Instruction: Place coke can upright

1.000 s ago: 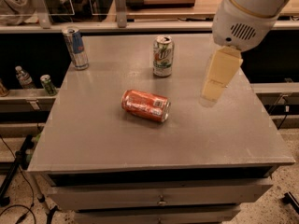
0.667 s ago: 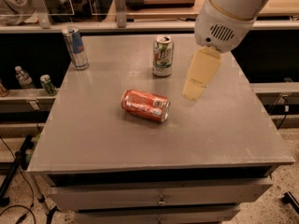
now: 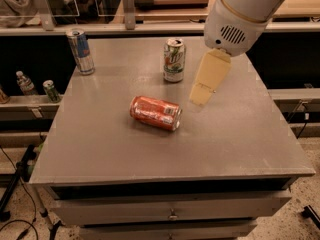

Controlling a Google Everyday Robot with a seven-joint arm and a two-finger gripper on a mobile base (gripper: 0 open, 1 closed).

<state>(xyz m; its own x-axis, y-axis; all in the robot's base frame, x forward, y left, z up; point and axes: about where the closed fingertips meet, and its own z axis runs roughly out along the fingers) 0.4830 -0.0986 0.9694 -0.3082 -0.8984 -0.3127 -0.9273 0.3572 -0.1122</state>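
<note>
A grey, matte bench (image 3: 250, 134) with a smooth, faintly scuffed top fills the view. Under its front edge is a closed drawer (image 3: 172, 215) with a small metal pull, so nothing inside it shows. Behind the bench runs a dim shelf and rail. The coke can (image 3: 155, 113) lies on its side close to the bench's middle. It is a red-orange aluminium cylinder with white label markings, and its long axis runs from about 10 o'clock to 4 o'clock. At 12 o'clock from it, well apart, a white-and-green soda can (image 3: 173, 60) stands upright with its silver top showing. Far out at 10 o'clock, near the bench's back left corner, a slimmer blue-and-silver can (image 3: 80, 51) also stands upright. The gripper (image 3: 200, 99) is a pale cream, flat wedge hanging from a rounded white arm housing (image 3: 235, 26) with a vent grille. It hovers above the bench at about 2 o'clock from the coke can, near but not touching it. Seen side-on, it does not reveal whether it is spread or closed. Off the bench at 9 o'clock, a lower ledge holds a small plastic bottle (image 3: 24, 83) and a little green can (image 3: 51, 91).
</note>
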